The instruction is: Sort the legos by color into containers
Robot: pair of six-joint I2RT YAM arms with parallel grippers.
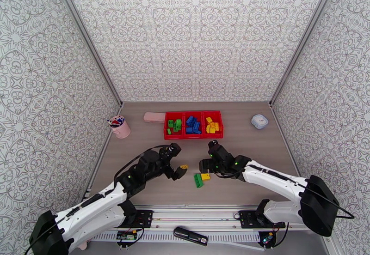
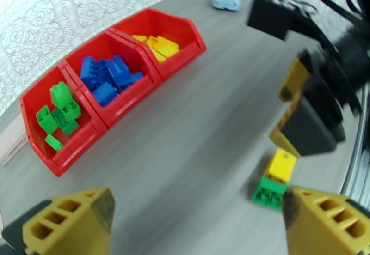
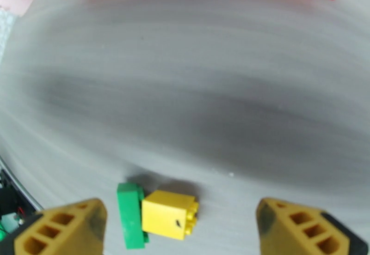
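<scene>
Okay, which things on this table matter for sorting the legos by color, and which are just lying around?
Belong to the job:
red containers
sorted legos inside them
loose green lego
loose yellow lego touching it

Just lying about:
pink cup
flat pink piece
small white box
black device at the near edge

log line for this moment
left hand open, empty | right hand open above green lego, yellow lego | containers part filled

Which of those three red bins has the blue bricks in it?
The middle bin: it holds the blue bricks, with the green bricks in the left bin and the yellow bricks in the right bin, seen from above.
</scene>
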